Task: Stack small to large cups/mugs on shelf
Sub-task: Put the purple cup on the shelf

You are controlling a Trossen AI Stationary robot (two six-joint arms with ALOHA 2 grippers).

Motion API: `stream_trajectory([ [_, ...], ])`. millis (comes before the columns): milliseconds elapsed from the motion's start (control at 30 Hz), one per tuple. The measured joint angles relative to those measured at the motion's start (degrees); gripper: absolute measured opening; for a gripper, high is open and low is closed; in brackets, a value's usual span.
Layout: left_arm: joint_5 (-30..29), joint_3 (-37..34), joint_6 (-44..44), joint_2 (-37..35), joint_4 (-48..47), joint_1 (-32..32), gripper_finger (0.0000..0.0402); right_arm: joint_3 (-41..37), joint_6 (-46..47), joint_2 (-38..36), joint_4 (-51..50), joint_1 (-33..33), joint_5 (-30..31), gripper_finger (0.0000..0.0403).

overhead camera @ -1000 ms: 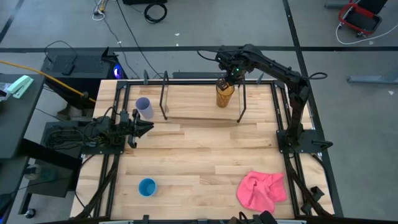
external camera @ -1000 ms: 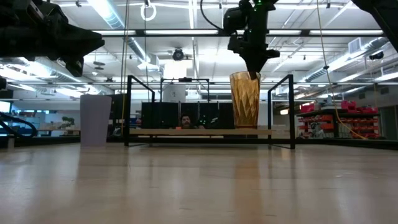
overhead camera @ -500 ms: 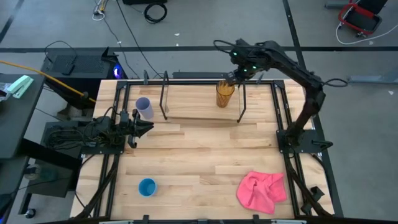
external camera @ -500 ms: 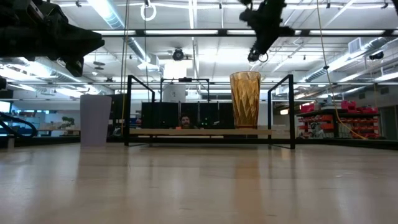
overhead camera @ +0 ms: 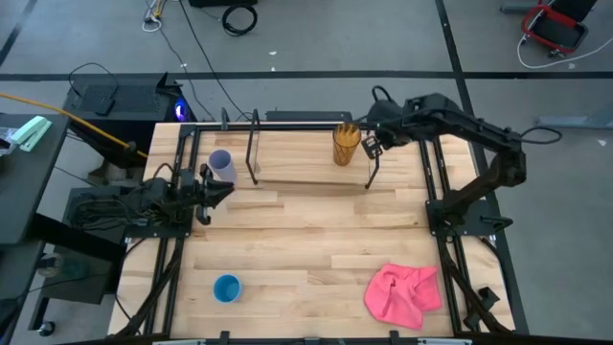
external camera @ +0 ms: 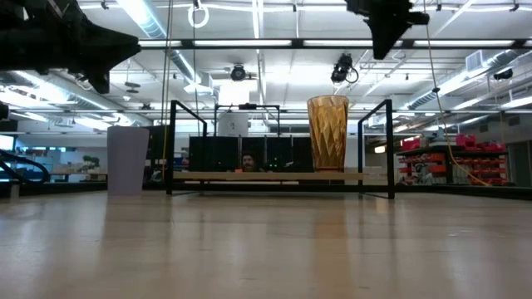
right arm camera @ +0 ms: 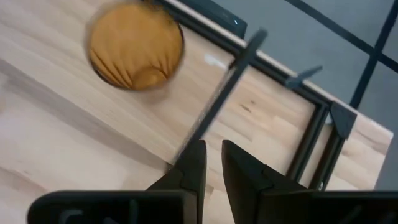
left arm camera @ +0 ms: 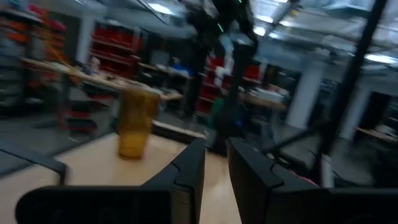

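amber-orange cup [overhead camera: 346, 144] upright on the shelf [overhead camera: 287, 171] board, toward its right end; lavender cup [overhead camera: 221, 165] on the desk [overhead camera: 306, 240] just outside the shelf's left posts; blue cup [overhead camera: 227, 287] well apart, near the front-left edge. right tool [overhead camera: 372, 146] raised just beside the amber cup, fingers almost together and holding nothing. left tool [overhead camera: 205, 186] near the lavender cup, fingers nearly closed, empty too. likely risks: clipping the thin shelf rod beside the right tool; tipping the tall lavender cup with so narrow a finger gap; knocking the amber cup while adding others.
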Motion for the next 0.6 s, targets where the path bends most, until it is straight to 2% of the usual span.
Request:
stream_trajectory([
  [167,-5.7,3.2,1.2,0.0,-3.3,0.0,0.0073,-12.0,0.3,-4.8,5.1,-2.2,0.0,0.0059],
  [333,-8.5,4.9,1.9,0.0,-4.7,0.0,0.0077,-21.3,0.5,-9.3,15.9,-8.1,0.1,0.0059],
  [433,-14.6,6.3,2.7,0.0,-7.2,0.0,0.0077,-24.4,0.2,-10.0,20.1,-11.7,-0.5,0.0059],
  [600,-26.3,10.1,4.6,0.0,-14.8,0.0,0.0073,-26.2,-1.6,-8.2,21.4,-15.9,-0.6,0.0058],
])
